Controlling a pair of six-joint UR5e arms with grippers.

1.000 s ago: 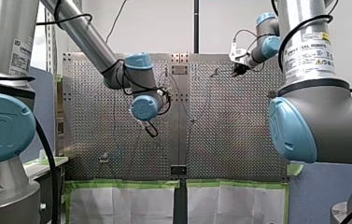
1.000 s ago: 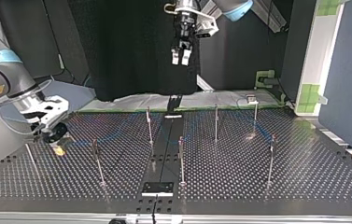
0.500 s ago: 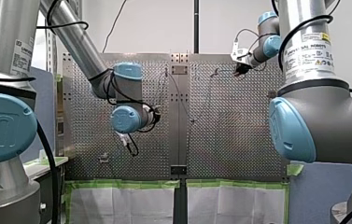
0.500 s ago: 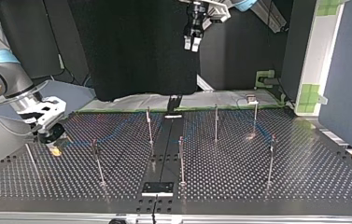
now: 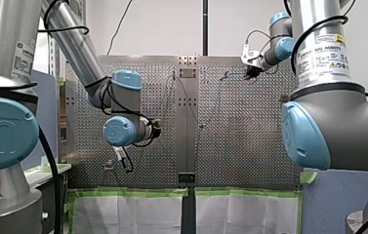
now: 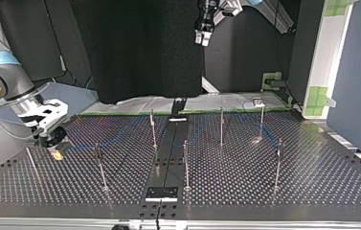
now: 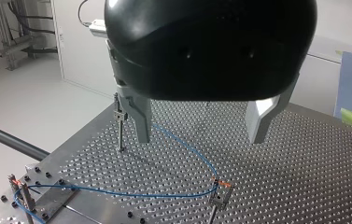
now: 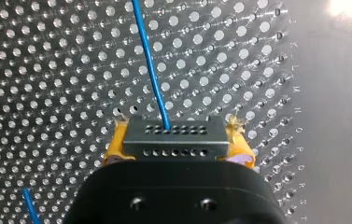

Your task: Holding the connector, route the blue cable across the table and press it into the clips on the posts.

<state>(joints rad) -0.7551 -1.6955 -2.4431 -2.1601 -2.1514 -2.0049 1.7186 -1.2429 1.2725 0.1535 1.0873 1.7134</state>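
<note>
In the right wrist view my right gripper is shut on the grey connector, its yellow pads pressing on both sides. The blue cable leaves the connector and runs ahead over the perforated table. At the top view's left this gripper sits low over the table, and the cable trails from it toward the middle posts. My left gripper hangs open and empty high above the table, near the top view's upper edge. Under it the cable passes a clip post.
Several thin clip posts stand on the table, among them one near the middle, one at the left and one at the right. A dark centre strip splits the table. A blue panel stands at the right.
My left arm has drawn back and up, its open gripper rising toward the top view's upper edge and drifting right. My right gripper has stayed put, holding the connector.
</note>
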